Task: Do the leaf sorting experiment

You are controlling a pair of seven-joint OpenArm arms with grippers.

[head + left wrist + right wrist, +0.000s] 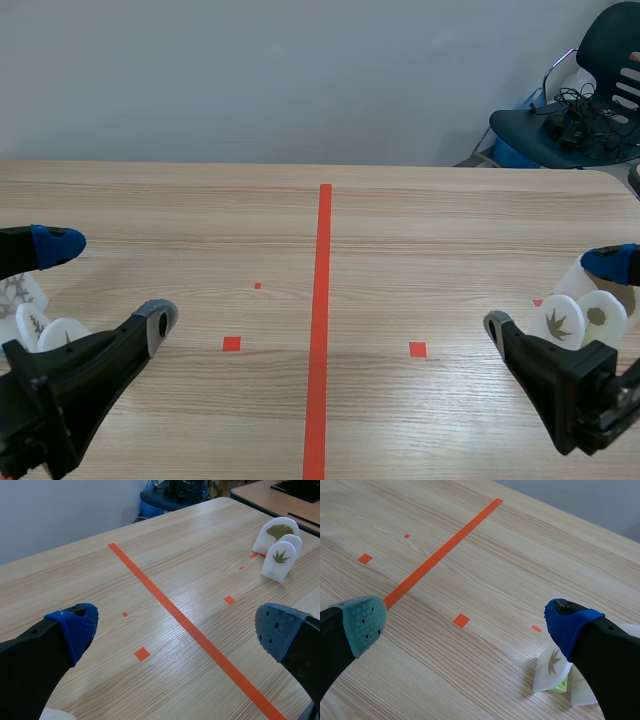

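Several leaf tiles (558, 322) by right hand (553, 293) | left hand (108, 283) by others | both spread

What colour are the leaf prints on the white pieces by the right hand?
Olive-brown, printed on the white leaf pieces; the left wrist view shows them best.

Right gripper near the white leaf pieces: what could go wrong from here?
The right gripper is open, with its blue-padded finger well above the standing leaf pieces; a careless move down might knock them over. The pieces overlap closely, so closing on one might catch two.
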